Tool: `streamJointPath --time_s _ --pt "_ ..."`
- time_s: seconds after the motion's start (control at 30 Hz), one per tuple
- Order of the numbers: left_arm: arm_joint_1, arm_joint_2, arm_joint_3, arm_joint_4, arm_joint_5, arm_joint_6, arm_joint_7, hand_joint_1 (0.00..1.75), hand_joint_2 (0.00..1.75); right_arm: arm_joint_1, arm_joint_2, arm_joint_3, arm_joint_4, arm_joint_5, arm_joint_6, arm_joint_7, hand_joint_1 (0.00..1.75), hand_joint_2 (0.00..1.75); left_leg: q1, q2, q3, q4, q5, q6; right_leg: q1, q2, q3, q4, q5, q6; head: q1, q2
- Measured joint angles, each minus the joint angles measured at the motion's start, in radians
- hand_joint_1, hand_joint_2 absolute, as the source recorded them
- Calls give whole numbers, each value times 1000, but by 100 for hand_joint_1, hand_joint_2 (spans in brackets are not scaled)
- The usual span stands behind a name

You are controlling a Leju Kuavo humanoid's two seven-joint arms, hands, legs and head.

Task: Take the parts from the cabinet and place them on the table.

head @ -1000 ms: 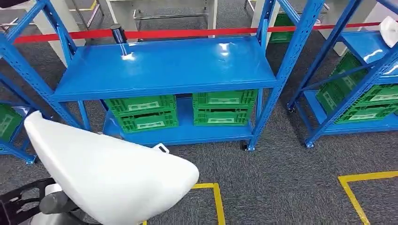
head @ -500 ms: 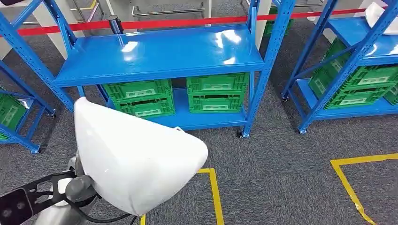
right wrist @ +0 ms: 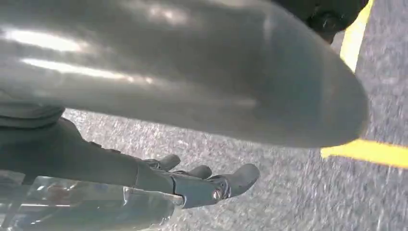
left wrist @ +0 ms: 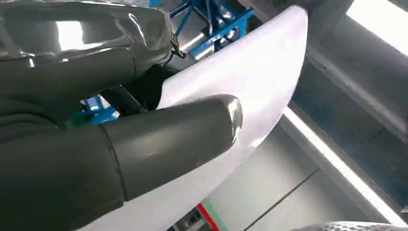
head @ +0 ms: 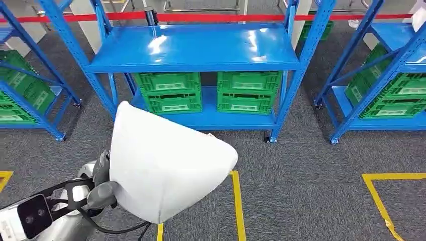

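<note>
Left hand (head: 103,187) grips the white part (head: 166,163) before the blue cabinet (head: 201,50); right hand (right wrist: 207,180) hangs with fingers spread, holding nothing.

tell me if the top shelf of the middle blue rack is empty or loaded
Almost empty: the top shelf is bare glossy blue, with one dark object at its back edge.
</note>
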Motion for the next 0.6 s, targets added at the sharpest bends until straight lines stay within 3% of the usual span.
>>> streamJointPath --time_s 0.07,0.1,0.13,0.17,0.23,0.27,0.33,0.37,0.4,0.43,0.47,0.5,0.53,0.6 --pt "1 -2 -4 4 0 0 0 175 0 3 -6 -1 2 0 0 2 0 0 -1 -21 -37 1 33 4 0 24 -34 141 -116 -17 5 0" --pt "1 -2 -7 6 0 0 1 175 0 4 -7 -1 4 0 0 2 0 0 -1 -28 -51 3 49 4 0 29 -49 215 -147 -14 5 0" --pt "2 -2 -12 10 0 2 2 175 0 3 -9 -3 6 0 -1 0 0 0 -1 -32 -74 5 65 3 0 30 -52 266 -145 -3 6 0" --pt "2 -1 -18 12 0 6 2 175 0 0 -11 -6 10 0 -2 0 0 0 0 -37 -98 8 81 1 -2 31 -38 277 -120 15 6 0" --pt "1 0 -26 13 -1 15 5 175 0 -6 -13 -11 16 0 -3 17 0 0 3 -42 -137 18 103 -7 -8 31 51 177 -65 42 6 0" --pt "-2 0 -29 13 -1 18 6 175 0 -8 -13 -15 18 0 -3 20 0 0 3 -44 -152 31 111 -13 -10 31 120 84 -66 42 6 0" --pt "-8 0 -33 13 2 19 9 175 0 -9 -14 -18 22 3 -1 21 0 0 -2 -44 -175 52 115 -19 -6 36 197 -35 -106 32 9 0" --pt "-11 1 -35 13 3 19 13 175 0 -9 -15 -19 22 3 0 21 0 0 -1 -43 -179 55 121 -24 -5 41 198 -49 -121 18 5 0" --pt "-13 2 -40 13 8 21 14 175 0 -8 -14 -22 26 5 1 21 0 0 -1 -42 -181 55 131 -29 -3 40 182 -45 -118 14 6 0" --pt "-14 3 -44 13 10 21 14 175 0 -8 -14 -25 28 5 2 21 0 0 3 -42 -182 51 141 -36 5 40 179 -40 -112 4 6 0" --pt "-14 5 -47 13 11 22 16 175 0 -5 -12 -26 31 5 3 21 0 0 5 -43 -184 51 149 -41 0 36 175 -42 -102 -7 6 0" --pt "-13 7 -50 14 11 23 17 175 0 -4 -8 -27 34 6 5 21 0 0 10 -43 -192 57 136 -46 -7 29 167 -44 -91 -13 9 0" --pt "-15 10 -51 14 10 23 18 175 0 -4 -9 -27 34 6 5 21 0 0 10 -38 -203 92 74 -55 -6 29 156 -44 -79 -22 2 0" --pt "-17 13 -54 14 11 25 18 175 0 -4 -8 -28 36 6 6 21 0 0 17 -35 -235 231 -50 -69 -4 25 133 -44 -58 -26 1 0"
